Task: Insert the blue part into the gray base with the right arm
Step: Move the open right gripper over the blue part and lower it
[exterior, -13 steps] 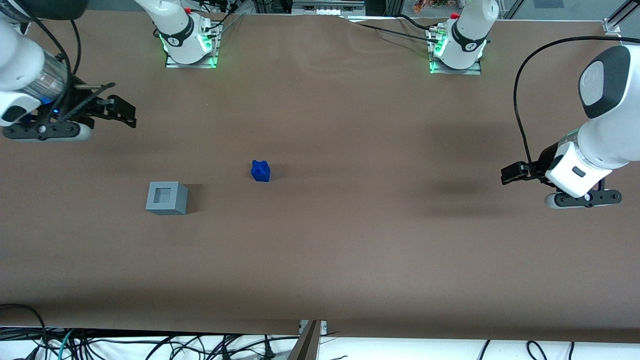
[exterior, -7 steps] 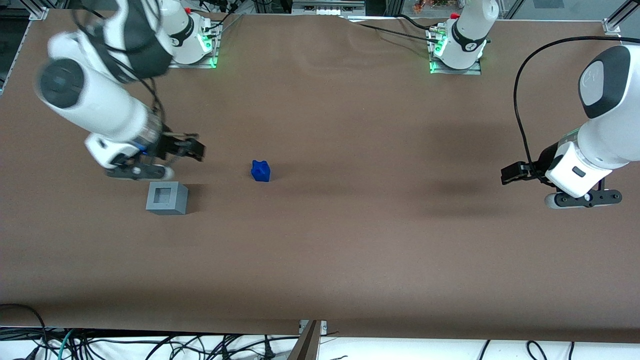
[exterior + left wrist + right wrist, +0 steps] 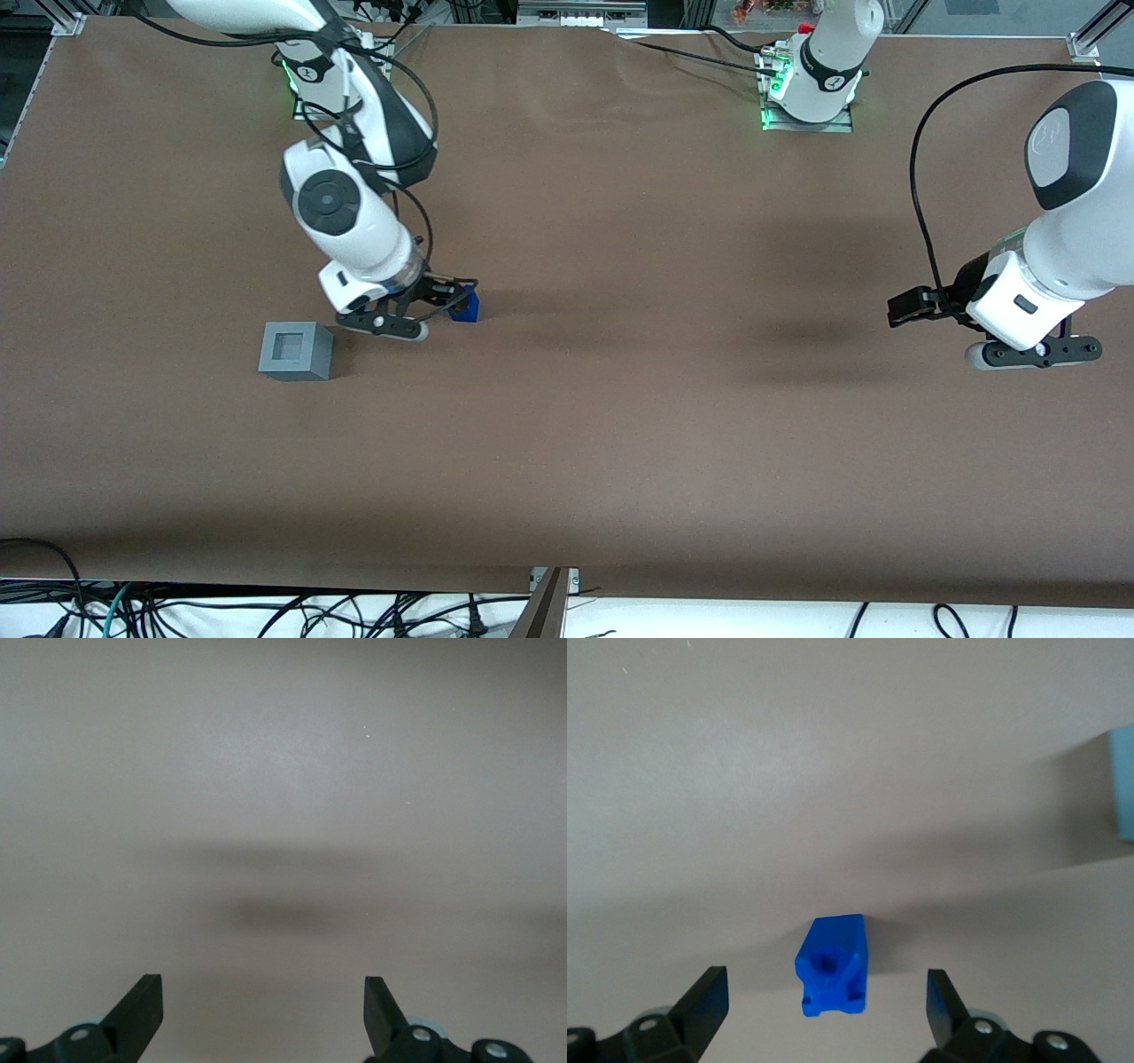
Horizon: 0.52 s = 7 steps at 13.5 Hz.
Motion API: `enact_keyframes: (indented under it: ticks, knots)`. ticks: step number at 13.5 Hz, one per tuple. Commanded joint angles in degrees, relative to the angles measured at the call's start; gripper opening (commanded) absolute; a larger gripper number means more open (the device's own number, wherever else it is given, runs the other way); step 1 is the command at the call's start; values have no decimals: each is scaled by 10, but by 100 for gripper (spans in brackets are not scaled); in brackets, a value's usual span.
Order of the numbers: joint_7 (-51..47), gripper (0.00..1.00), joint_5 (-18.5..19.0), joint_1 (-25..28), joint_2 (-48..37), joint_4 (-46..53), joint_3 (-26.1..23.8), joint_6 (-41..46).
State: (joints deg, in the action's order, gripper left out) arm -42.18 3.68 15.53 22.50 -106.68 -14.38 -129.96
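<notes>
Your right arm (image 3: 354, 221) is glossy white with black joint covers, a round dark-gray cap on the elbow and a shiny silver wrist ring. Black cables loop along it. The hand (image 3: 447, 299) is a black two-finger job, with small silver screws by the fingers (image 3: 704, 1001). The base glows green.

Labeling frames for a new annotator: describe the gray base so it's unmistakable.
On the brown table, toward the working arm's end, the gripper hangs open over the blue part. Beside them stands the gray base: a light-gray cube, the only one with a square recess on top.
</notes>
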Motion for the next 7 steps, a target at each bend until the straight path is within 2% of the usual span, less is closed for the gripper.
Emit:
enact_keyframes:
  ticks: [1, 7]
  knots:
    - [-30, 99, 22, 13, -2, -33, 2, -36]
    - [-31, 98, 35, 20, 24, -73, 5, -116]
